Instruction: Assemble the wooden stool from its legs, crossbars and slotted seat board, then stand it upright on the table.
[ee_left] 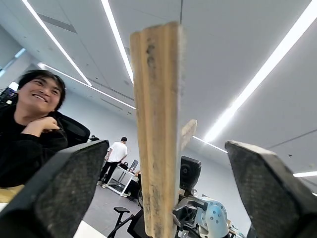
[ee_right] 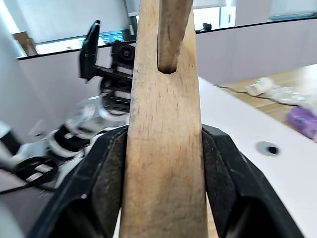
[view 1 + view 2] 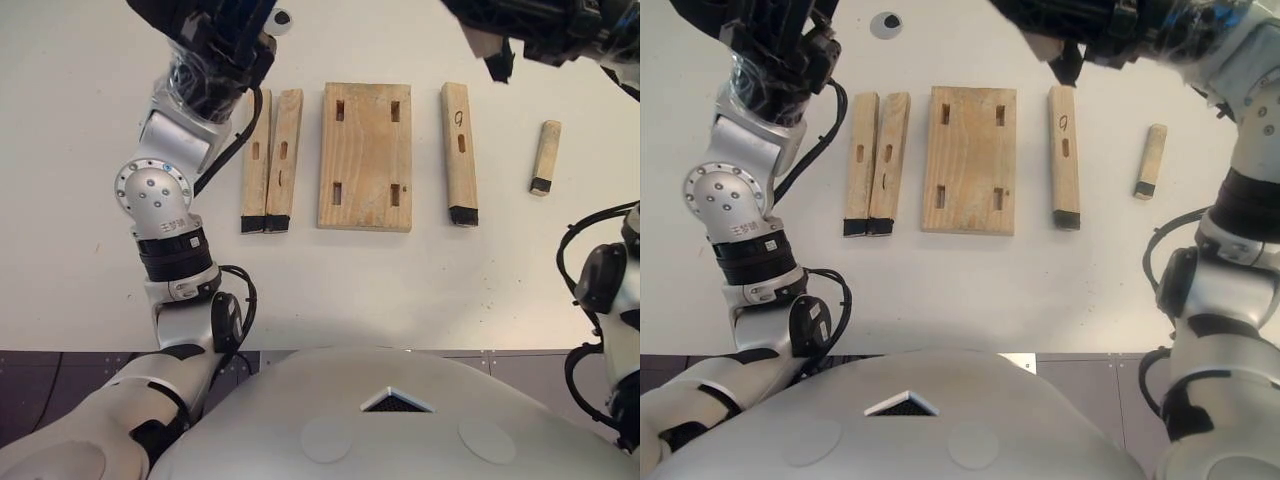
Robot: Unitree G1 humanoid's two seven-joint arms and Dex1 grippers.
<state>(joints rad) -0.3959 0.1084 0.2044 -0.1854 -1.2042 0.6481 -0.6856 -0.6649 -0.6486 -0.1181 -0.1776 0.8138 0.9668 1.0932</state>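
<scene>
The right gripper (image 2: pixel 165 163) clamped a rough slotted leg (image 2: pixel 163 99), a crossbar (image 2: pixel 173 29) in its slot. The left gripper (image 1: pixel 167 146) gaped wide around a grainy plank (image 1: pixel 157 99).

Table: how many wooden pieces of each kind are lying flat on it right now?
Legs: 3
Seat board: 1
Crossbar: 1
Total: 5

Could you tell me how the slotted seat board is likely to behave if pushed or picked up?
The slotted seat board looks like solid wood, so it is probably stiff. Lying flat on the table, it should slide rather than roll or tip. Being the widest piece there, it may be awkward to pinch across, and it is likely the heaviest.
</scene>
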